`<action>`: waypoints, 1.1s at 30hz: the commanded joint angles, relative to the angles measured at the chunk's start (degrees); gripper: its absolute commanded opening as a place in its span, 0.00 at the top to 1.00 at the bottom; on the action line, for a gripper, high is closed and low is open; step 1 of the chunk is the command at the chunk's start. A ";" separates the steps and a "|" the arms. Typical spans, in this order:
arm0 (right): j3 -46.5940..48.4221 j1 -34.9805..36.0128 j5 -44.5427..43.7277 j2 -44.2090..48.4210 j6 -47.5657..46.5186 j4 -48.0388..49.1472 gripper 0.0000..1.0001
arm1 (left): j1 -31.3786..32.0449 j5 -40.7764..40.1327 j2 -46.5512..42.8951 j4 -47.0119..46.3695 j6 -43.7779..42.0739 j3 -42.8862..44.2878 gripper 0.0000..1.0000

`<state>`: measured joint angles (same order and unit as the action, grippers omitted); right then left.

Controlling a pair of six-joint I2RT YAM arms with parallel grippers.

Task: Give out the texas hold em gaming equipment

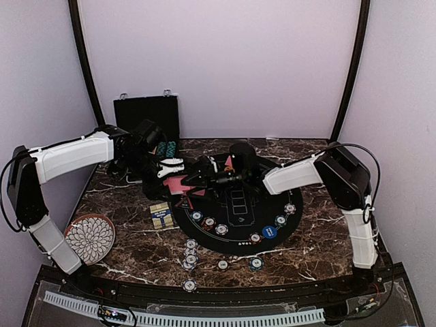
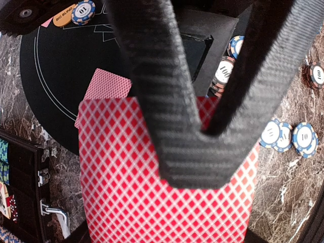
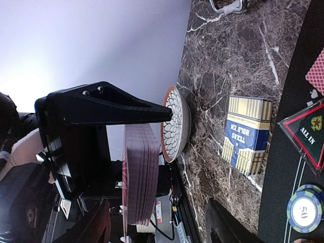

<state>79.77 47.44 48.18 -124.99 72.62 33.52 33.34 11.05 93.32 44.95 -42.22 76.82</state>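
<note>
The left gripper (image 2: 200, 147) is clamping a red-backed diamond-patterned card deck (image 2: 152, 202), hiding its faces; lower right, three blue-edged chips (image 2: 288, 136) are lying. The right gripper (image 1: 193, 178) is standing open.

In the left wrist view, the left hand's fingers (image 2: 172, 101) covered much of the red-backed deck (image 2: 126, 192), whose lower end ran off the frame. The poker chips (image 1: 191, 260) seen from above were too small to read. The triangle marker (image 3: 309, 134) was cut by the right edge of the right wrist view.

Overhead view faces down; both wrist views closely share the card deck (image 2: 167, 202).
</note>
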 commanded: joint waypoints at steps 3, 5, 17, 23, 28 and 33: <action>3.12 1.27 1.06 -2.12 2.79 5.29 0.46 | 0.00 -0.13 -1.38 -0.66 -0.47 -0.48 0.98; 3.01 1.25 1.12 -2.07 2.79 5.36 0.53 | 0.04 -0.70 -1.12 -0.76 -0.70 -0.75 0.98; 0.67 0.86 1.75 0.79 -0.57 0.52 0.84 | 0.03 -1.98 -0.86 -1.32 -1.43 -1.80 0.99; 0.39 0.64 1.64 2.38 -1.88 -1.24 0.95 | 0.03 -2.10 -0.74 -1.19 -1.44 -1.84 0.99; 0.47 0.55 1.69 3.26 -2.06 -1.87 1.00 | 0.01 -2.10 -0.71 -1.18 -1.53 -1.85 1.00; 0.31 0.46 1.83 3.73 -1.93 -1.92 1.00 | 0.00 -2.41 -0.72 -0.99 -1.47 -1.85 1.00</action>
<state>80.71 48.21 49.50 -123.83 71.42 31.55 33.34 8.32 93.34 44.45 -43.29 75.46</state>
